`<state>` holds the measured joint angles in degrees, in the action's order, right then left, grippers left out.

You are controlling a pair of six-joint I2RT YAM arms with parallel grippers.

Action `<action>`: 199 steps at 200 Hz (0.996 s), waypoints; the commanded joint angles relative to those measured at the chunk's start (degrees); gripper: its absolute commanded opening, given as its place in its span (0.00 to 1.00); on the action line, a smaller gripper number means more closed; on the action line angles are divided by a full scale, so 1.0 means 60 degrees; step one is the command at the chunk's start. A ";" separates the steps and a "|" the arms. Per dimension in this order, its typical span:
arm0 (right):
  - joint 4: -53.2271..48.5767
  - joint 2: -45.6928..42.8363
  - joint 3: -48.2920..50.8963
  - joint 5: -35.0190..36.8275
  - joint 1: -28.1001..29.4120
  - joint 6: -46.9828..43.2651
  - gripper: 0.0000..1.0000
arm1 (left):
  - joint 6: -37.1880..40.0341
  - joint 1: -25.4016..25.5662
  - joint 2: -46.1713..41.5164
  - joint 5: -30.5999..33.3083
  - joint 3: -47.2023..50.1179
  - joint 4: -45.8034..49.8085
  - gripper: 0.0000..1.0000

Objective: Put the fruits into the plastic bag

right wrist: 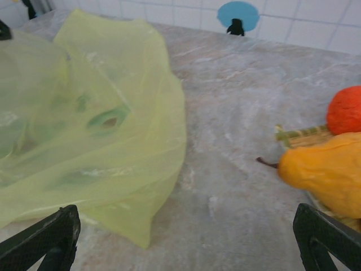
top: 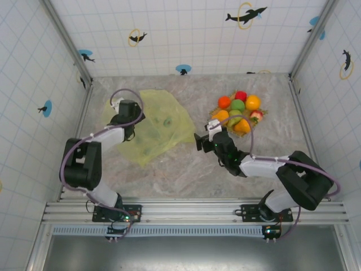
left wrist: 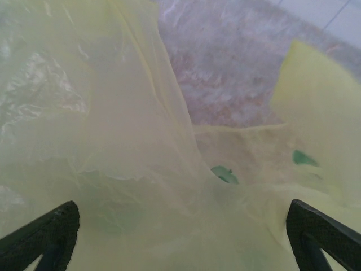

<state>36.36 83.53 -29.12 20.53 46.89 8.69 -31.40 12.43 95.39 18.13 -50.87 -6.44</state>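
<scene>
The plastic bag [top: 155, 125] lies crumpled on the left half of the table, yellow-green and translucent. My left gripper [top: 131, 119] is at its left edge. In the left wrist view, that gripper [left wrist: 181, 208] is open, its fingers wide apart with bag film [left wrist: 113, 141] spread between them. The fruits [top: 239, 109] are piled on a woven mat at the back right: red, orange, green and yellow ones. My right gripper [top: 198, 142] hovers between bag and fruits. It is open [right wrist: 185, 210] over bare table, with the bag [right wrist: 90, 124] on its left and a yellow-orange pear [right wrist: 324, 169] on its right.
The straw-coloured mat [right wrist: 302, 135] pokes out under the fruits, beside an orange round fruit [right wrist: 345, 110]. Tiled walls close in the marbled table [top: 186, 169] on three sides. Bare table lies in front of the bag and fruits.
</scene>
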 commanded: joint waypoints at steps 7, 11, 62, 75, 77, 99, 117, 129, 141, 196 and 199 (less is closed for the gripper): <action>-0.0028 0.0257 -0.0377 0.0048 0.0204 -0.0071 1.00 | 0.0425 0.0024 0.0837 0.0000 -0.0514 0.0563 0.74; -0.0039 0.0271 -0.0365 0.0060 0.0211 -0.0071 1.00 | 0.0499 0.0024 0.0920 -0.0117 -0.0562 0.0502 0.68; -0.0347 -0.0031 -0.0171 0.0905 0.0256 -0.0120 1.00 | 0.0957 0.0023 0.1077 -0.0933 -0.0650 0.0139 0.00; -0.0445 -0.0142 -0.0183 0.1115 0.0267 -0.0225 1.00 | 0.0910 0.0015 0.0599 -0.1130 -0.0416 0.0025 0.00; -0.0456 -0.0149 -0.0192 0.1118 0.0258 -0.0260 1.00 | 0.0900 0.0011 0.0479 -0.1157 -0.0370 -0.0013 0.00; -0.0707 0.0110 -0.0606 0.0855 0.0199 -0.0376 1.00 | 0.0372 -0.0008 -0.0886 -0.1480 0.0592 -0.0712 0.00; -0.0975 0.0653 -0.1092 0.0668 0.0186 -0.0048 1.00 | -0.0155 -0.0145 -0.1828 -0.2022 0.1246 -0.1174 0.00; -0.1010 0.1051 -0.1423 0.0348 0.0067 0.0489 1.00 | -0.0415 -0.0236 -0.2247 -0.2478 0.1477 -0.1215 0.00; -0.1156 0.1517 -0.1865 -0.0326 -0.0172 0.1119 0.99 | -0.0501 -0.0273 -0.2613 -0.2777 0.1577 -0.1135 0.00; -0.2876 0.4416 -0.4670 -0.1615 -0.0961 0.3124 0.86 | -0.0646 -0.0275 -0.3442 -0.2885 0.1686 -0.0292 0.00; -0.3001 0.4585 -0.4851 -0.1675 -0.0980 0.3174 0.85 | -0.0629 -0.0272 -0.3458 -0.2877 0.1682 -0.0246 0.06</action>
<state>25.26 104.79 -51.59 14.83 41.80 21.32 -34.15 11.03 76.47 1.80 -41.21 -11.14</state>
